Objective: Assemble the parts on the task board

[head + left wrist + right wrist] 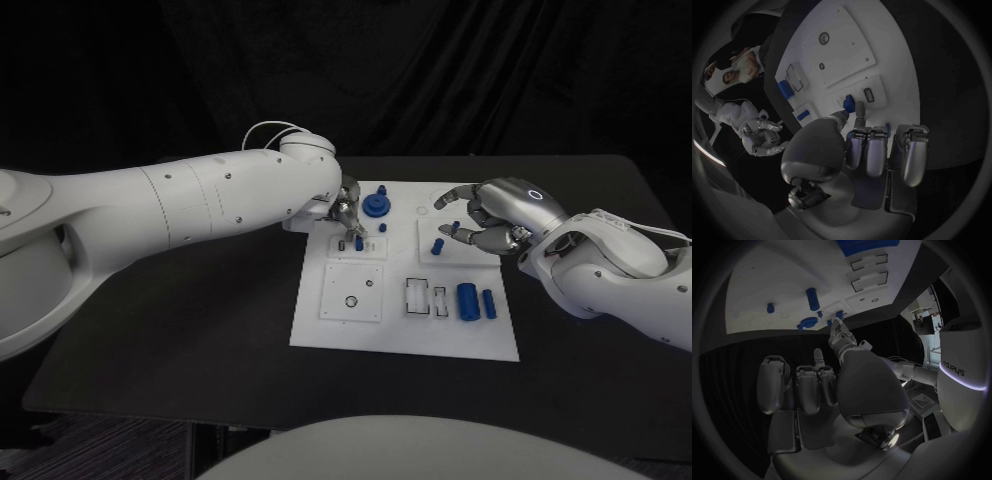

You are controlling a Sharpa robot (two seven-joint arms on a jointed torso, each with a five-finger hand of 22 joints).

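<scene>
A flat, matte white task board (335, 335) lies in the middle of the black table (173, 340), its surface divided into raised square plates with small round holes and rectangular slots. The parts are smooth blue plastic: a round, gear-like piece with a hub (376, 207) stands near the board's far edge, a small peg (384, 227) stands just beside it, and a thick cylinder (467, 300) with a thinner bar (489, 304) lies side by side near the board's right edge, next to two rectangular slots (417, 297). The left hand (346, 215), silver and metallic on a glossy white arm, reaches over the board's far left plate; in the left wrist view its thumb and one finger hover over a short blue peg (859, 106) that touches the board beside a small dark rectangular slot (869, 95), while the other fingers (876, 150) are curled in over the palm. The right hand (490, 222) hovers above the board's far right corner, holding nothing, its fingers loosely bent and apart, one fingertip (839, 316) pointing down near a small blue stud (437, 243) on the right plate; whether it touches the board I cannot tell.
</scene>
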